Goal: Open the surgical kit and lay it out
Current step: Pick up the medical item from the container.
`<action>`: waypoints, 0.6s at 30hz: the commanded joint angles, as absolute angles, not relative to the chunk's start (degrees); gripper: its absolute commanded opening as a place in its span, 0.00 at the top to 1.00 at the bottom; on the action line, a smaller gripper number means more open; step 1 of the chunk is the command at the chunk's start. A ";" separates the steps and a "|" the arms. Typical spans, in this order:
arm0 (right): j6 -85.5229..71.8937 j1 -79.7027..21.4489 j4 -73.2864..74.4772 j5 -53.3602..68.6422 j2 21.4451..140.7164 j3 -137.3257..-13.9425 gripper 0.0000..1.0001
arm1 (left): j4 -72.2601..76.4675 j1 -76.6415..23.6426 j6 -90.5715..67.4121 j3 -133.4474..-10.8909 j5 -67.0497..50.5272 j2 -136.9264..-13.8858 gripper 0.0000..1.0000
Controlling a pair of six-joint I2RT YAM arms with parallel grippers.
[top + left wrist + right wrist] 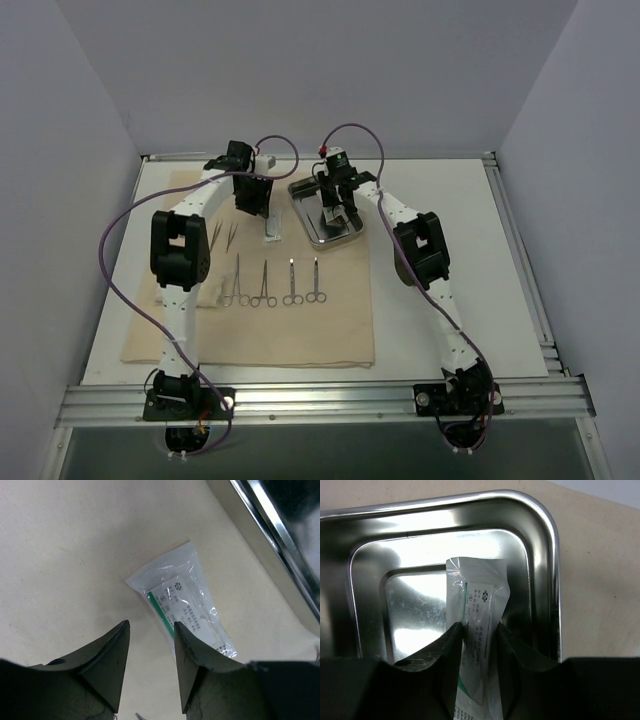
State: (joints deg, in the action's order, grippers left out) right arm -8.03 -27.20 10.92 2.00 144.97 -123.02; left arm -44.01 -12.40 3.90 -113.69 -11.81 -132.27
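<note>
Top external view shows the beige cloth wrap point(320, 330) spread flat, with the steel tray point(297, 200) sitting on its far part. Nearer than the tray, ring-handled instruments point(291, 290) lie in a row. The right gripper point(480, 626) is closing on a clear packet point(477, 590) inside the tray. The left gripper point(151, 625) hovers with its jaws parted and empty, over a second packet point(182, 600) lying just left of the tray.
</note>
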 commanded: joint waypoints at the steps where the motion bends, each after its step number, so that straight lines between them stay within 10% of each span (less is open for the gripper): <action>1: -8.79 -27.42 13.45 3.51 145.29 -122.35 0.75 | -45.17 -12.74 2.90 -117.77 -13.54 -134.56 0.50; 18: -10.37 -26.98 8.79 3.60 137.03 -117.07 0.89 | -43.68 -14.06 5.89 -118.30 -18.01 -135.88 0.51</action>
